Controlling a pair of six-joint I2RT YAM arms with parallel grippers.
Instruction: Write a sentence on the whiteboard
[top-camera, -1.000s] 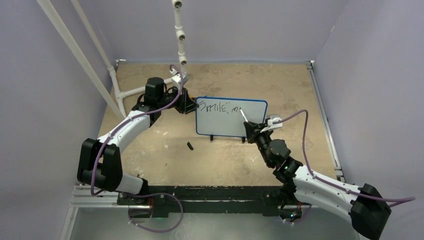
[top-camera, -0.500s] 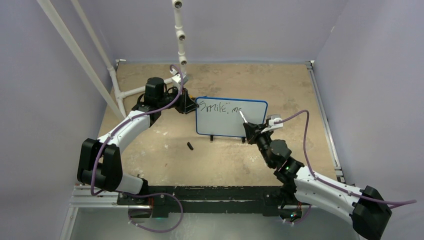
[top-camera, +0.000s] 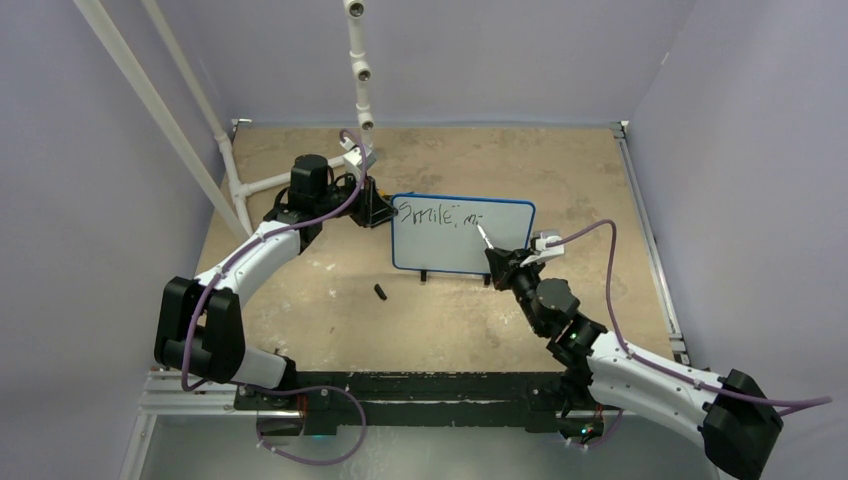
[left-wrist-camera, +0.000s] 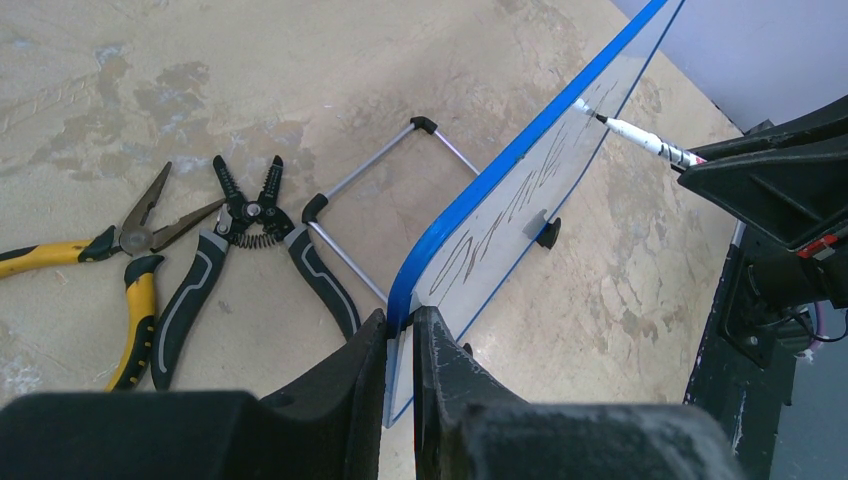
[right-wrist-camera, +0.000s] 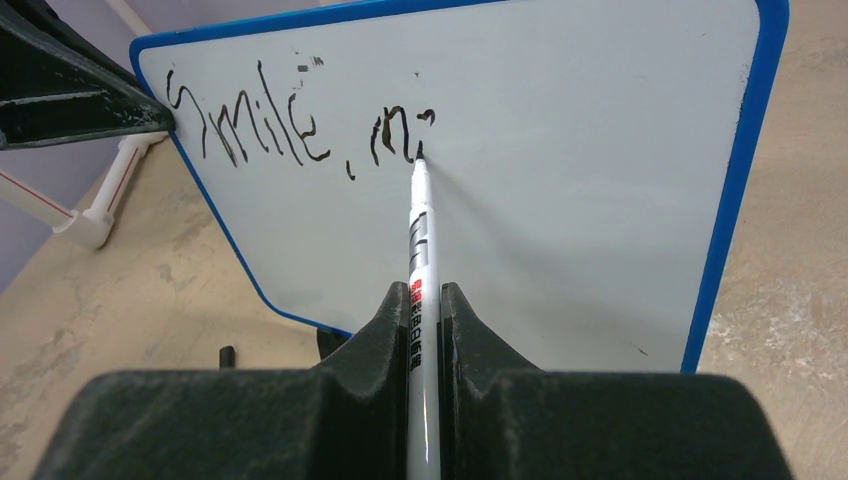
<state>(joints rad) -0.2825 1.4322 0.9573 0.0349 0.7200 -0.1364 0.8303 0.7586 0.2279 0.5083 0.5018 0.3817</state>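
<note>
The whiteboard (top-camera: 455, 245) stands upright mid-table on two black feet; it also shows in the right wrist view (right-wrist-camera: 560, 200) and edge-on in the left wrist view (left-wrist-camera: 520, 190). The sentence (right-wrist-camera: 290, 130) reads "Smile, m" plus a partial stroke, in black. My left gripper (left-wrist-camera: 400, 330) is shut on the board's left blue edge. My right gripper (right-wrist-camera: 425, 300) is shut on a white marker (right-wrist-camera: 420, 235), and the marker's tip touches the board just right of the "m". In the top view the right gripper (top-camera: 497, 258) is in front of the board's lower right.
Yellow-handled pliers (left-wrist-camera: 110, 245) and black wire strippers (left-wrist-camera: 240, 250) lie behind the board beside its wire stand (left-wrist-camera: 370, 165). A small black cap (top-camera: 380, 292) lies on the table in front. White PVC pipes (top-camera: 235, 175) stand at the back left.
The marker tip has shifted slightly left and down on the board, adding a stroke after the "m". The left arm has not moved.
</note>
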